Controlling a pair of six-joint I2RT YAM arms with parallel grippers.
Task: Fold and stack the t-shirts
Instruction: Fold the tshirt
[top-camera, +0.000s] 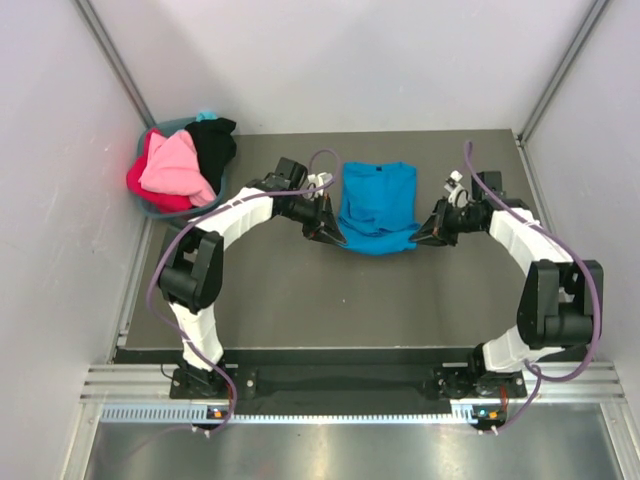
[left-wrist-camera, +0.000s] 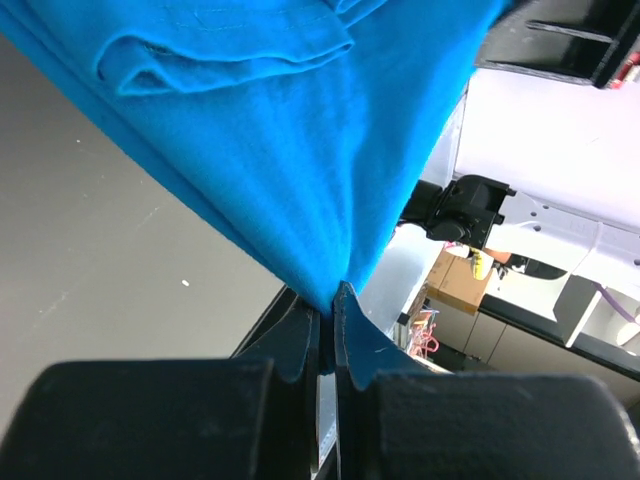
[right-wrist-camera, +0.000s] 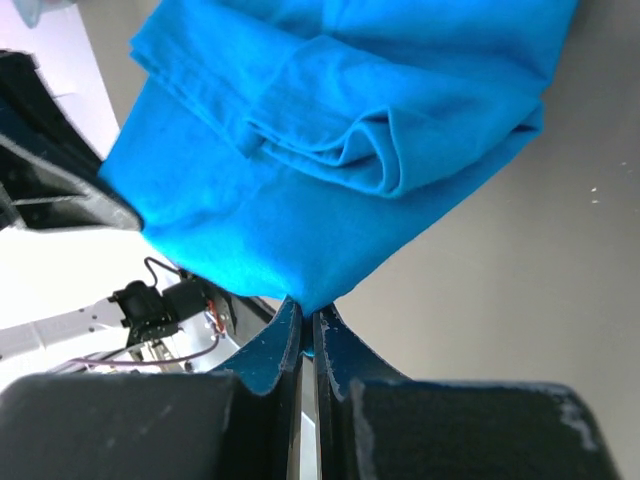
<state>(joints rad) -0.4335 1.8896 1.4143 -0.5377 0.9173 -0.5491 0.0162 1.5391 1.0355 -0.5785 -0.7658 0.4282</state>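
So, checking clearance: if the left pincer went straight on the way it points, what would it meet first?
The blue t-shirt pinched in the left pincer itself; past that cloth, probably the right pincer, though depth is unclear.

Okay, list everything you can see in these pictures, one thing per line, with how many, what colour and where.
blue t-shirt: one, bright blue, partly folded, middle of the table toward the far side
pink t-shirt: one, light pink, crumpled on top in the basket
red t-shirt: one, red, under the pink one in the basket
black t-shirt: one, black, draped over the basket's right side
basket: one, teal, far left corner of the table
table: one, dark grey, between pale walls
left arm: one, white and black
right arm: one, white and black
left end effector: one, black, shut on the shirt's near left corner
right end effector: one, black, shut on its near right corner
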